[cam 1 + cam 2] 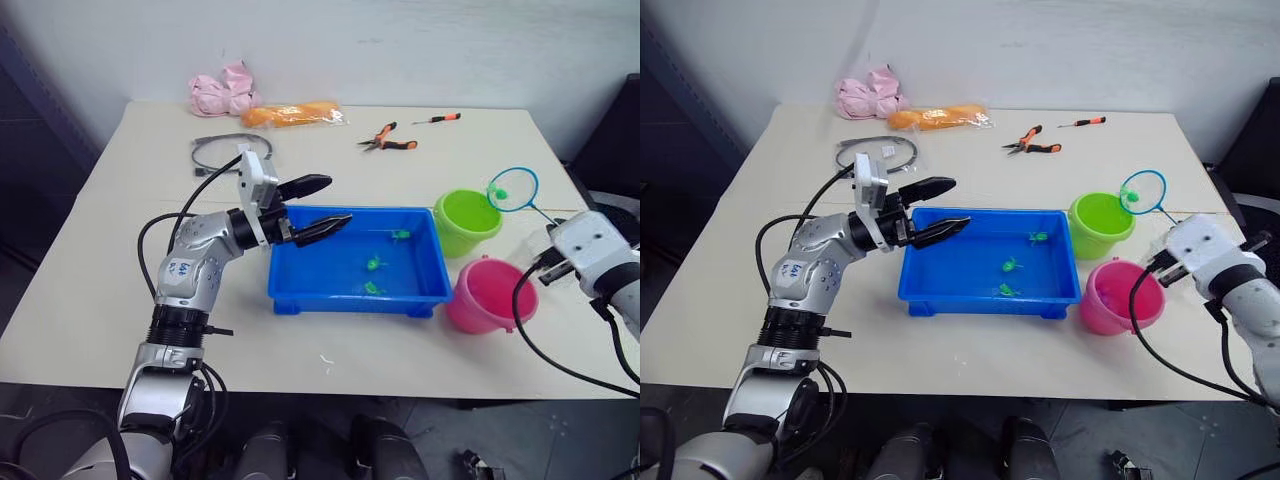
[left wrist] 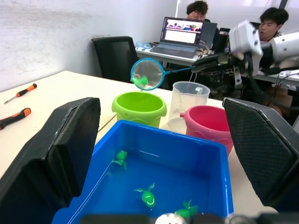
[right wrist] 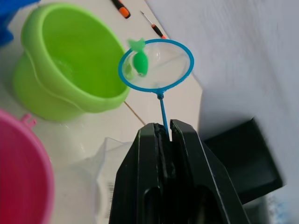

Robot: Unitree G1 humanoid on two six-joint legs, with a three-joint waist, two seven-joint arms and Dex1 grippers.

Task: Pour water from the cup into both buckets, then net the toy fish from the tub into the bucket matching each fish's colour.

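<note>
The blue tub (image 1: 300, 290) sits mid-table with three green toy fish (image 1: 374, 264) in its water. My left gripper (image 1: 338, 200) hovers open over the tub's left end, holding nothing. Right of the tub stand the lime green bucket (image 1: 466, 222) and, nearer me, the pink bucket (image 1: 487, 295). The clear cup (image 2: 187, 102) stands behind the pink bucket. My right gripper (image 3: 164, 127) is shut on the thin handle of the net (image 3: 156, 65). The blue hoop hangs just past the green bucket's (image 3: 70, 60) far rim, and a green fish (image 3: 139, 63) lies in it.
At the table's far side lie orange-handled pliers (image 1: 388, 139), a small screwdriver (image 1: 438, 118), an orange bag (image 1: 293, 114), a pink bundle (image 1: 222, 92) and a coiled black cable (image 1: 228, 150). Two people sit at a desk with a laptop (image 2: 180, 32) beyond the table's right edge.
</note>
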